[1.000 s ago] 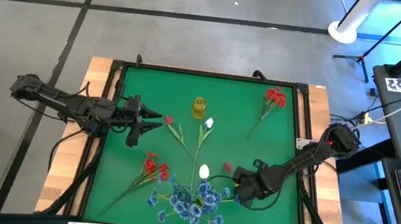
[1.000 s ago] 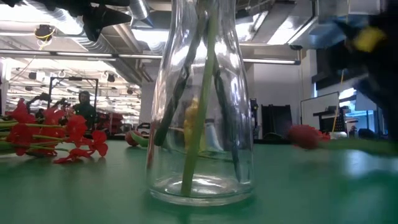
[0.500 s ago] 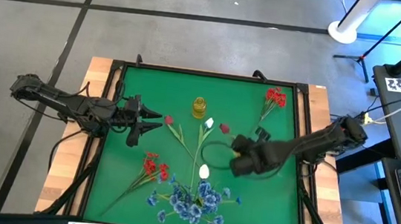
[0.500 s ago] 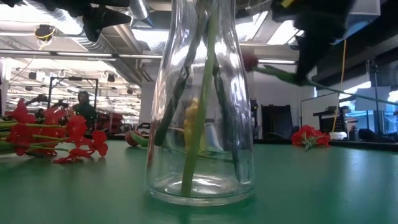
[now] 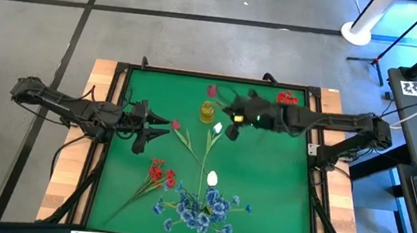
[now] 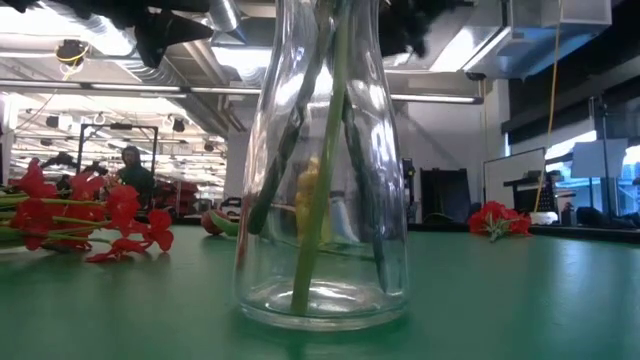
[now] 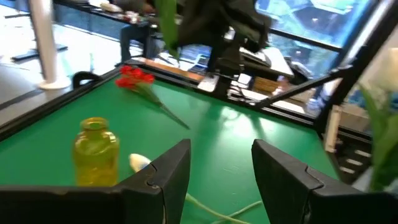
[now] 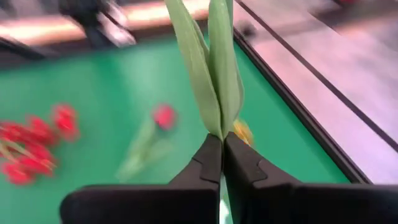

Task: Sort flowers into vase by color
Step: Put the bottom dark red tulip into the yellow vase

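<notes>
My right gripper [image 5: 225, 109] hovers beside the small yellow vase [image 5: 207, 112] at the table's far middle, shut on a green-stemmed flower whose dark pink rosebud [image 5: 212, 90] shows just beyond the vase. My left gripper [image 5: 163, 123] waits open over the table's left side, holding nothing. On the green mat lie a rosebud [image 5: 176, 125], white buds [image 5: 212, 179], a red cluster [image 5: 160, 173] and blue clusters [image 5: 200, 209]. A clear glass vase [image 6: 322, 160] with green stems inside stands close before the low camera. My right gripper pinches the flower's long green leaves [image 8: 214, 102] between its two shut fingers [image 8: 205, 163], where they meet at the stem. The leaves stand out beyond the fingertips. The flower is lifted clear of the mat, above the yellow vase [image 8: 242, 130].
Another red cluster [image 5: 286, 98] lies at the far right, partly under my right arm. A black frame [image 5: 314, 143] borders the mat. The mat's right half [image 5: 271, 185] has open room.
My right gripper has risen from the mat's near right part and swung toward the far edge, to the yellow vase, tipping from steeply downward to nearer level. The rosebud flower has come up off the mat with it and now hangs clear.
</notes>
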